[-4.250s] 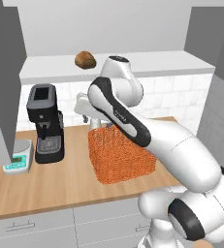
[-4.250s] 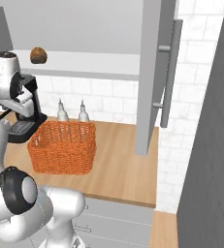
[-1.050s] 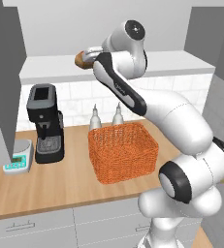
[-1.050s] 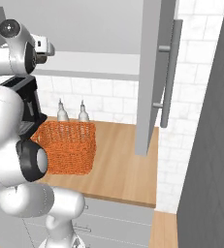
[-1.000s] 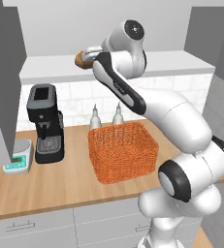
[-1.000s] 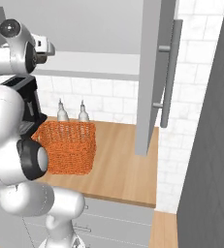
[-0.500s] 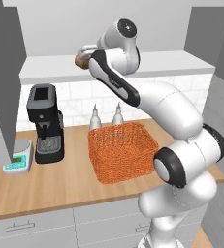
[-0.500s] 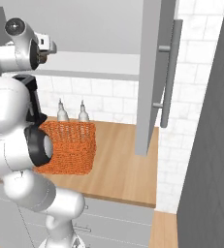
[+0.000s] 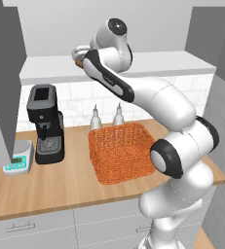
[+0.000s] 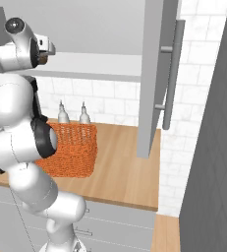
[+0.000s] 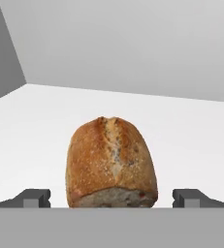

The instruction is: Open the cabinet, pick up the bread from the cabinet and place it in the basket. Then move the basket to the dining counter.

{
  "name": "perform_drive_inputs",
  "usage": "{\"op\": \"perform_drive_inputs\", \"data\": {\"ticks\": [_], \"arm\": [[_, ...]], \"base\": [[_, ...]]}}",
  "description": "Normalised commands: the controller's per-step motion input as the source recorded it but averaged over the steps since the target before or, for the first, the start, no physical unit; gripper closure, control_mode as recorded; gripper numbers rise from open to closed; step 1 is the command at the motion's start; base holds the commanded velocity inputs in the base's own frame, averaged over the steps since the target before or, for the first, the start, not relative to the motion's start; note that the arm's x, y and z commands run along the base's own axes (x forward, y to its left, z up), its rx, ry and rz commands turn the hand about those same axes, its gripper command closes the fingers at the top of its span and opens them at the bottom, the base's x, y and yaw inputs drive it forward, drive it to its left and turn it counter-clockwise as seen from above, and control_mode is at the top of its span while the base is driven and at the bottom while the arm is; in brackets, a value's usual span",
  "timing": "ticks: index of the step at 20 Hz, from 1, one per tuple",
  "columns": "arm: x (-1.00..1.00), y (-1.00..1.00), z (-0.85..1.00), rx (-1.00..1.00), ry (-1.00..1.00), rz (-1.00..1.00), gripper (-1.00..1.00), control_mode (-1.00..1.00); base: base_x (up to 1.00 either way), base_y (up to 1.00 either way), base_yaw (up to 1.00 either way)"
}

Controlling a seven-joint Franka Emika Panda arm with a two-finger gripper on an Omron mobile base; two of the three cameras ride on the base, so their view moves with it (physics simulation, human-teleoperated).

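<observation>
With the cabinet (image 10: pixel 154 74) doors swung wide, I am on the picking step: my gripper (image 11: pixel 111 196) hangs level with the shelf, jaws spread apart and holding nothing. The bread (image 11: pixel 111 163) sits on the white cabinet shelf straight ahead of me, centred between my two fingertips (image 11: pixel 34 197) but not yet touched by either. Next I judge I should ease forward a little and close on its sides, then carry it down to the basket (image 9: pixel 121 151) on the worktop below
</observation>
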Motion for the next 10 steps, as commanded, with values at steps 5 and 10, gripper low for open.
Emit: {"op": "perform_drive_inputs", "data": {"ticks": [5, 10], "arm": [[0.32, 0.08, -0.1, -0.04, 0.02, 0.0, -1.0, -1.0], [0.31, 0.0, -0.17, -0.04, 0.03, 0.0, -1.0, -1.0]], "base": [[0.0, 0.0, 0.0], [0.0, 0.0, 0.0]]}}
